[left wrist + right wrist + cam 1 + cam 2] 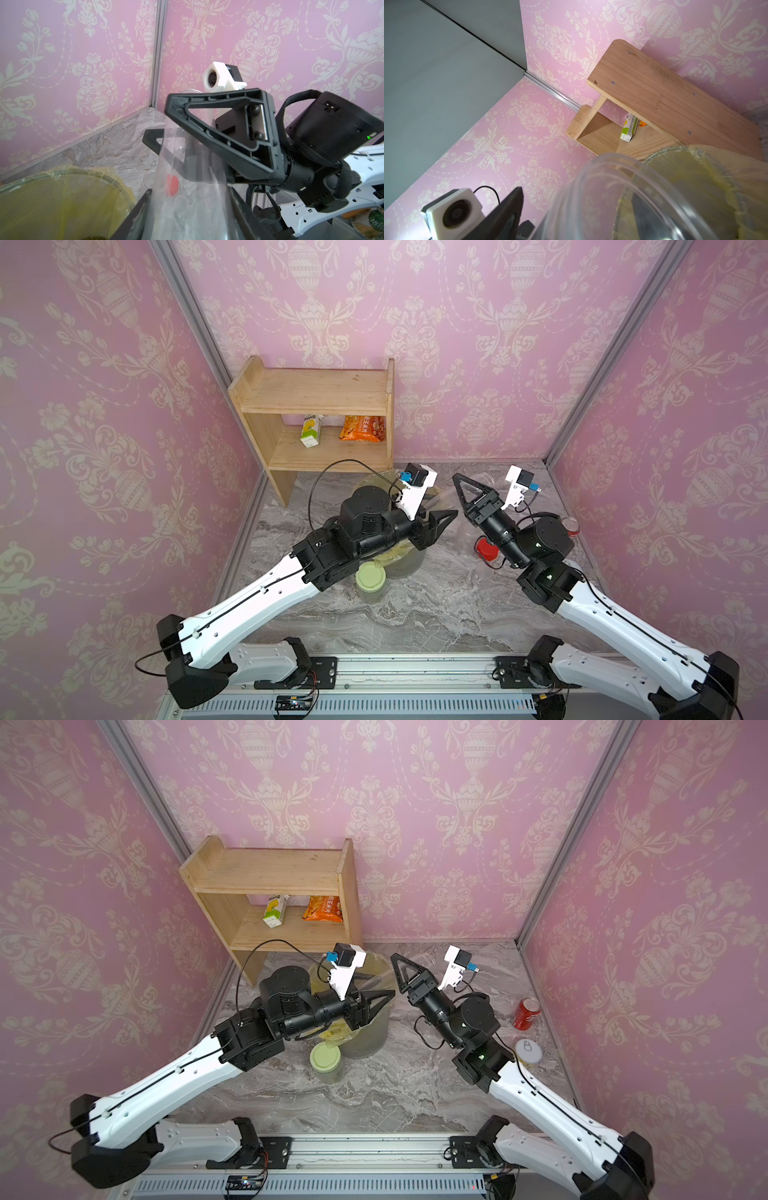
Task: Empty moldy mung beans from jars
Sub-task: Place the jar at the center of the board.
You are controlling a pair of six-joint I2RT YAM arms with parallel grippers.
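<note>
A tall clear jar (187,166) lies nearly level over the yellow-bagged bin (409,568), and it looks empty. My left gripper (453,513) (189,191) is shut on the jar's lower end. The jar's open mouth (424,959) (612,187) points sideways. My right gripper (457,479) (156,120) straddles the upper part of the jar with one finger on each side, and a small gap shows in the right wrist view. A few mung beans (94,238) show deep in the bin. A squat jar with a pale-green lid (371,577) stands in front of the bin. A red lid (487,549) sits under my right arm.
A wooden shelf (316,402) stands at the back left, holding a carton (311,431) and an orange snack bag (362,429). A red soda can (527,1014) and a yellow tin (528,1051) stand by the right wall. Pink walls close in three sides.
</note>
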